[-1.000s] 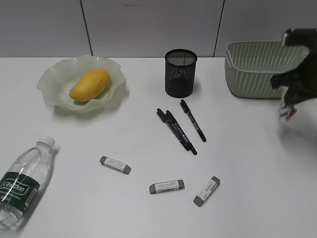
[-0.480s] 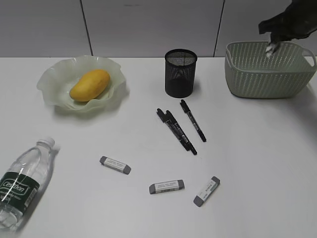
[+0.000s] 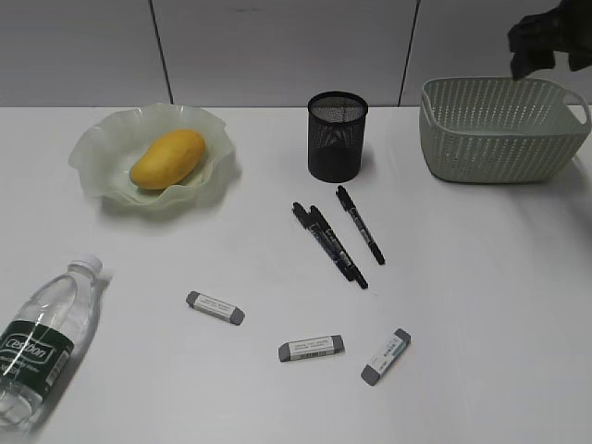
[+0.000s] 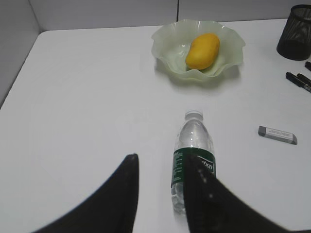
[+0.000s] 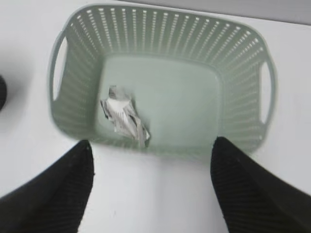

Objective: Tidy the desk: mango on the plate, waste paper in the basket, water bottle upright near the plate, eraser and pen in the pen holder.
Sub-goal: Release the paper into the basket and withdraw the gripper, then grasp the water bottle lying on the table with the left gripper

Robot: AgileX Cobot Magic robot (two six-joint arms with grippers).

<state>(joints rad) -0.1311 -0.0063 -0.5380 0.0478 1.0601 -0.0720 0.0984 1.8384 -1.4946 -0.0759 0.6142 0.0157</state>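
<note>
The mango (image 3: 167, 158) lies on the ruffled pale green plate (image 3: 102, 148) at the back left; it also shows in the left wrist view (image 4: 202, 50). The water bottle (image 3: 42, 339) lies on its side at the front left. My left gripper (image 4: 160, 167) is open high above the desk, its right finger over the bottle (image 4: 193, 145). The waste paper (image 5: 125, 116) lies inside the basket (image 5: 160, 34). My right gripper (image 5: 151, 150) is open and empty, high above the basket (image 3: 499, 129). Three pens (image 3: 333, 236) and three erasers (image 3: 311, 348) lie on the desk. The pen holder (image 3: 337, 135) stands upright.
The desk (image 3: 462, 305) ends at a grey panelled wall behind. The left wrist view shows the desk's left edge (image 4: 19, 73).
My right gripper rose from the desk's right side to above the basket carrying the waste paper, then opened; the paper now lies in the basket. The left side is unchanged.
</note>
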